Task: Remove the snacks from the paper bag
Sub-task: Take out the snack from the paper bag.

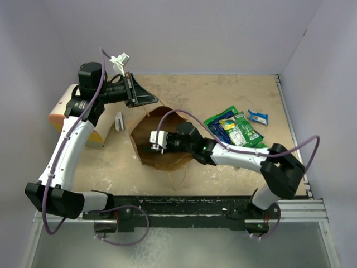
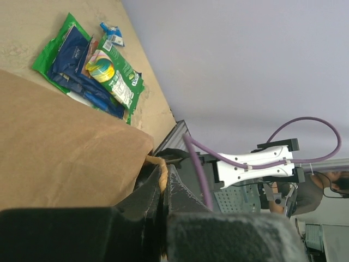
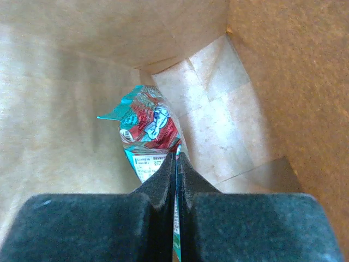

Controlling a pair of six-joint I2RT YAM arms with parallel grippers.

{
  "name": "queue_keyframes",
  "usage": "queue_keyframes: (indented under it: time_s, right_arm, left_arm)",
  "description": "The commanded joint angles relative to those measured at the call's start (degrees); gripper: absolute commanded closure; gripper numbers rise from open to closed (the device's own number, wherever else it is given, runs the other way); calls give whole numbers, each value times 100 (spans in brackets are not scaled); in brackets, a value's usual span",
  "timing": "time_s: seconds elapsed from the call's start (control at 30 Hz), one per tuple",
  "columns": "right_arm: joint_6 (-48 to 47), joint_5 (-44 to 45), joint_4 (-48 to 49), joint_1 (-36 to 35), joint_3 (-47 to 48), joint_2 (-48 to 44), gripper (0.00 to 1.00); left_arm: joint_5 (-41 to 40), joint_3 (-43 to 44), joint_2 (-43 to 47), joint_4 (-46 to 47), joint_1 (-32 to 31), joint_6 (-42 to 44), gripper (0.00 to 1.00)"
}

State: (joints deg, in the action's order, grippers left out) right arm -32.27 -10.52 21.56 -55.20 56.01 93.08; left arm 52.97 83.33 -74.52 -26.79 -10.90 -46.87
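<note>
There is 1 paper bag [image 1: 167, 159] standing in the middle of the table [image 1: 223, 89], mouth open upward, and 2 arms are at it. The left gripper [image 2: 163, 188] has its fingers pressed together on the bag's upper rim, pinching 1 twisted handle [image 2: 162, 170] between them. The right gripper [image 3: 175, 164] reaches down inside the bag, its 2 fingers shut tight on the edge of 1 teal-red-white packet [image 3: 147, 128], which lies near the bottom fold. Out on the table, to the right of the bag and apart from it, sits a small heap of snacks: 1 green-white packet [image 1: 242, 131] overlapping 1 dark blue packet [image 2: 82, 68], with more green foil showing under them, so I cannot count that heap exactly. Just beyond it lies 1 small blue packet [image 1: 257, 116] on its own. To the left of the bag stands 1 small white block [image 1: 119, 120], and farther left 1 cream cylinder [image 1: 67, 109] with an orange end.
</note>
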Motion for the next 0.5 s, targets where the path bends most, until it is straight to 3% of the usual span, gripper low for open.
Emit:
queue_keyframes:
  time_s: [0.0, 0.23, 0.47]
  right_arm:
    - [549, -375, -152, 9, -222, -850, 100]
    - [832, -64, -668, 8, -277, -1621, 100]
    - [937, -47, -1681, 3, 572, -2025, 100]
  left_arm:
    - [-46, 167, -34, 112, 61, 136, 100]
    - [-2, 96, -85, 215, 61, 58, 100]
    - [3, 21, -37, 246, 65, 18, 100]
